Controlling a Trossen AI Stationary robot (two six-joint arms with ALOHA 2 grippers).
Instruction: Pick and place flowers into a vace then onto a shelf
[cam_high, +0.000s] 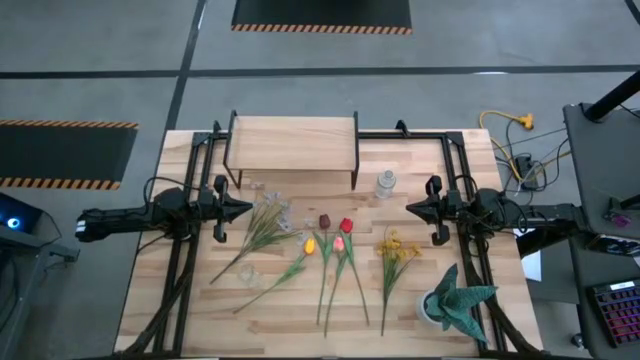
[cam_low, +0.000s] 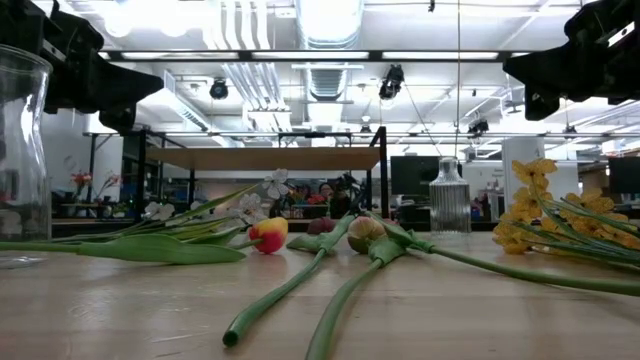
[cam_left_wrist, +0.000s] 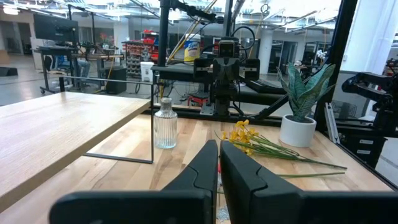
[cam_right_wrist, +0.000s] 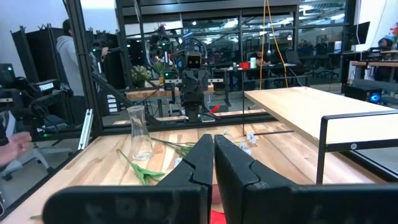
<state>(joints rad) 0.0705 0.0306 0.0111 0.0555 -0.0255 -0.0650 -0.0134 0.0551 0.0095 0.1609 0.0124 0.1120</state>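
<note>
Several flowers lie flat on the wooden table: a pale blossom spray (cam_high: 265, 225), a yellow tulip (cam_high: 309, 245), a maroon tulip (cam_high: 324, 221), a red tulip (cam_high: 346, 226) and a yellow bunch (cam_high: 397, 248). A clear glass vase (cam_right_wrist: 140, 134) stands upright by the stems at the near left. A ribbed glass bottle (cam_high: 385, 184) stands beside the shelf (cam_high: 293, 140) at the table's far side. My left gripper (cam_high: 248, 209) is shut and level above the table's left side. My right gripper (cam_high: 408, 208) is shut and level on the right, facing it.
A potted spiky-leaved plant (cam_high: 455, 303) stands at the near right corner. Black frame rails (cam_high: 190, 260) run along both sides of the table. Beyond the table's left side a person (cam_right_wrist: 65, 46) stands in the room.
</note>
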